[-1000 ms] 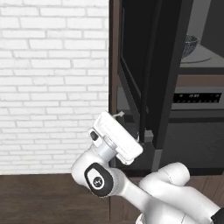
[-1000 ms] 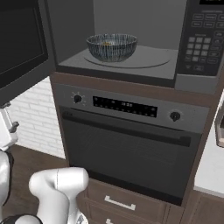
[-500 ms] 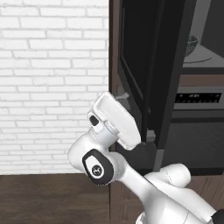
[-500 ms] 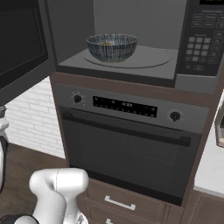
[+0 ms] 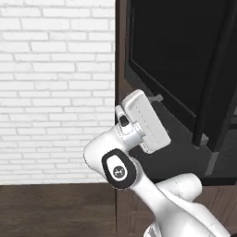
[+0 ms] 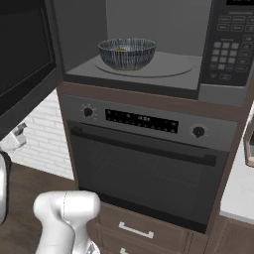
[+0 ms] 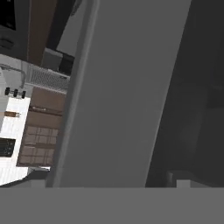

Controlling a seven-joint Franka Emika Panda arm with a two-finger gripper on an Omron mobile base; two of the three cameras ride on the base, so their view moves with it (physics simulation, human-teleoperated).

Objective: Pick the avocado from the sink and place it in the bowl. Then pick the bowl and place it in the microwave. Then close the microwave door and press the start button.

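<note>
Clearly the microwave door [image 5: 185, 69] hangs ajar left of the microwave [image 6: 149, 49]; push it steadily along its arc until flush. Inside the microwave rests the bowl [image 6: 127, 53]. Whether the gripper [image 5: 156, 98] is parted, I cannot tell.

The arm [image 5: 139, 185] is glossy white, built of thick rounded segments. One joint carries a black oval cap [image 5: 119, 169] with a small white emblem. Its flat white hand block [image 5: 144, 121] shows a row of fine dots and a dark button on one side.
</note>
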